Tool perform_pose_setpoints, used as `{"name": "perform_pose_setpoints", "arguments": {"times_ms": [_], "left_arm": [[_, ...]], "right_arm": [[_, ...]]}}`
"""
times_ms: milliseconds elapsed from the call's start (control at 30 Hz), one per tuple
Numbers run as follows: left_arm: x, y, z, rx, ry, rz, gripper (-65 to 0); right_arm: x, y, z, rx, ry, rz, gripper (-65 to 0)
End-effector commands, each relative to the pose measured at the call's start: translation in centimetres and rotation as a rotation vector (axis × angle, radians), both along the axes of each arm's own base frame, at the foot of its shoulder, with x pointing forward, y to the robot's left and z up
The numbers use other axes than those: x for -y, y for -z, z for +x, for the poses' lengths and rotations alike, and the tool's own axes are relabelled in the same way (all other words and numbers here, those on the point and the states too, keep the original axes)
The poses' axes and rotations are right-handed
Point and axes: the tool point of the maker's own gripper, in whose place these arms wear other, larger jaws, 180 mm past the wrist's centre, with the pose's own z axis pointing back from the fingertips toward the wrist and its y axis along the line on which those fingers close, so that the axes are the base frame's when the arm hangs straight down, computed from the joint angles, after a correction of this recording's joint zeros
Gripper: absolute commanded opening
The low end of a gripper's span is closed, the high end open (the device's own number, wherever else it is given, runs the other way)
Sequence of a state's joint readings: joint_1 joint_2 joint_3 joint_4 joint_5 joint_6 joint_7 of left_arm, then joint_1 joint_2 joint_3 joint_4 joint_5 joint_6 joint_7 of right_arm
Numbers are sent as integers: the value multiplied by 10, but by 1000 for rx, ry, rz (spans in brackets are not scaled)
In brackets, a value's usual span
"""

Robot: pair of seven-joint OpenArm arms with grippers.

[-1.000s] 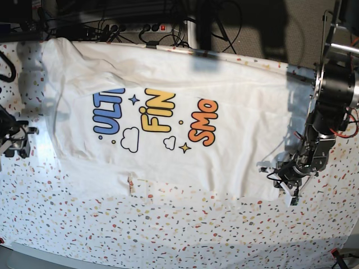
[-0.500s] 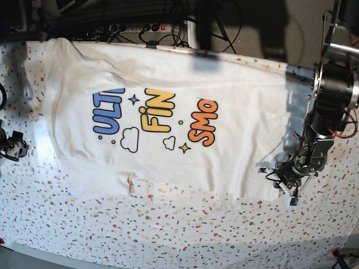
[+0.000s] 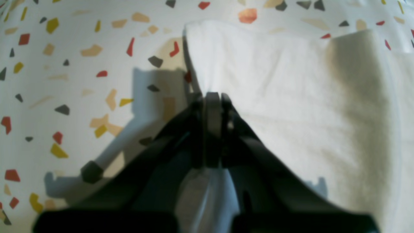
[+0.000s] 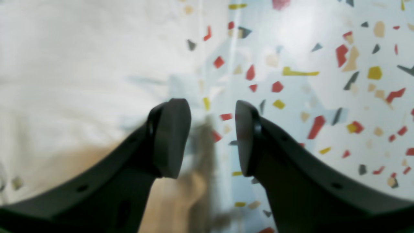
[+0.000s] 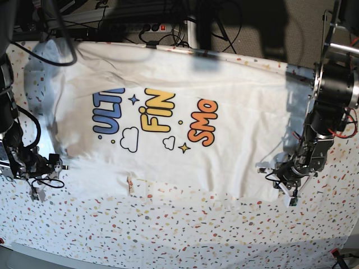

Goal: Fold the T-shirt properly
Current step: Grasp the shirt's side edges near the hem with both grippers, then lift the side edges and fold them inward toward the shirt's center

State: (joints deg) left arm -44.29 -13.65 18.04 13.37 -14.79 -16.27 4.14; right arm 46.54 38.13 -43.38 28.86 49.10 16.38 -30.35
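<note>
The white T-shirt [image 5: 235, 151] lies spread on the table with its blue, yellow and orange print facing up. My left gripper [image 5: 284, 184] is at the shirt's lower right corner. In the left wrist view it [image 3: 212, 97] is shut on the edge of the white fabric [image 3: 291, 97]. My right gripper [image 5: 51, 164] is at the shirt's lower left edge. In the right wrist view it [image 4: 208, 136] is open and empty, with the shirt's edge [image 4: 64, 64] showing between the fingers [image 4: 171, 136].
The speckled tablecloth [image 5: 168, 235] covers the table. A power strip and cables [image 5: 140, 27] lie beyond the back edge. The left arm's black body [image 5: 334, 89] stands over the table's right side.
My right arm has come in from the table's left edge to the shirt's lower left edge. The left arm and the shirt have not moved.
</note>
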Motion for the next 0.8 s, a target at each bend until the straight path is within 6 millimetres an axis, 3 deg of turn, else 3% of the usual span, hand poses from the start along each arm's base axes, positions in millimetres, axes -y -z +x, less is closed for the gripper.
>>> {"name": "perform_pose_setpoints", "arguments": {"times_ms": [0,367,767], "left_arm": [[-6,-14,10,22,-5,12,-650],[-6,-13,10,22,-4,14,-650],[-6,-10,8,-2,-4,17,-650]], "right_arm": [[5,-19,17,52,17,-3,-385],[-26,7,28,-6,-88,-85,-385],[-4,8,19,-36,-58,-134,-385]]}}
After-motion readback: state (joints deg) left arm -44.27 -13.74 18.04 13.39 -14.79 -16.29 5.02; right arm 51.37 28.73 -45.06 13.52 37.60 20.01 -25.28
